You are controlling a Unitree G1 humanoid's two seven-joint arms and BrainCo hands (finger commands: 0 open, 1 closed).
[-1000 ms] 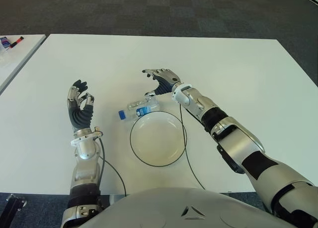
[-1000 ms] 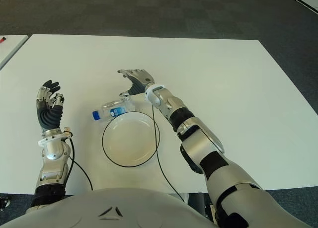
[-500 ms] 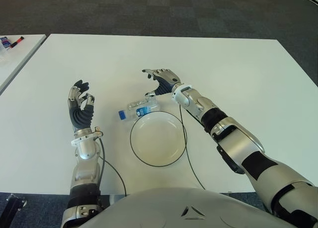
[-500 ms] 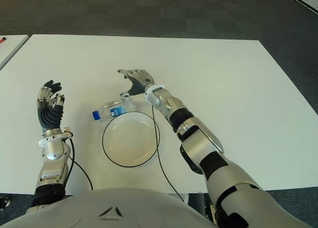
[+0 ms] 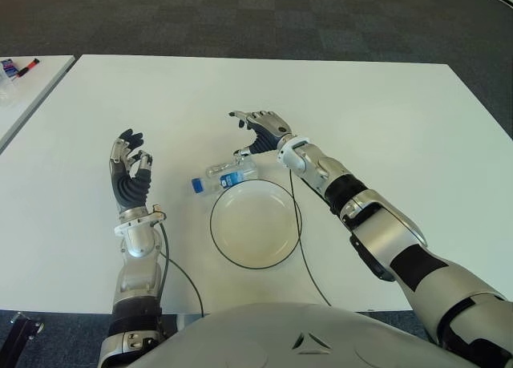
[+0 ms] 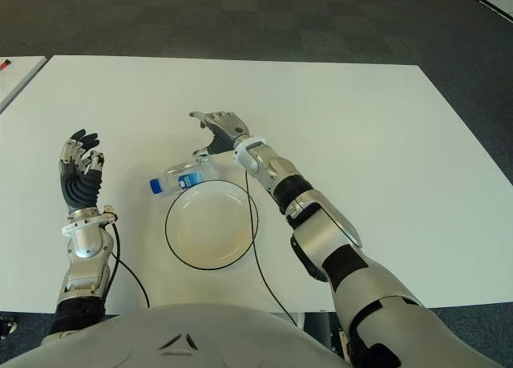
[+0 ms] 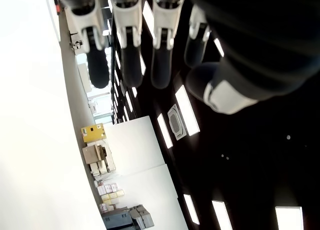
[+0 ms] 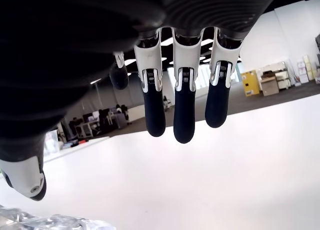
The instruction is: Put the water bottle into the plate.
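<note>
A clear water bottle with a blue cap and blue label lies on its side on the white table, just beyond the far-left rim of the white plate, cap pointing left. My right hand hovers above and just behind the bottle's base end, fingers spread and holding nothing. In the right wrist view its fingers hang open over the table, with the bottle at the picture's lower edge. My left hand is raised upright left of the bottle, open and idle.
A black cable runs from my right wrist across the plate's right side toward the table's near edge. A second white table with small items stands at far left. Dark carpet lies beyond.
</note>
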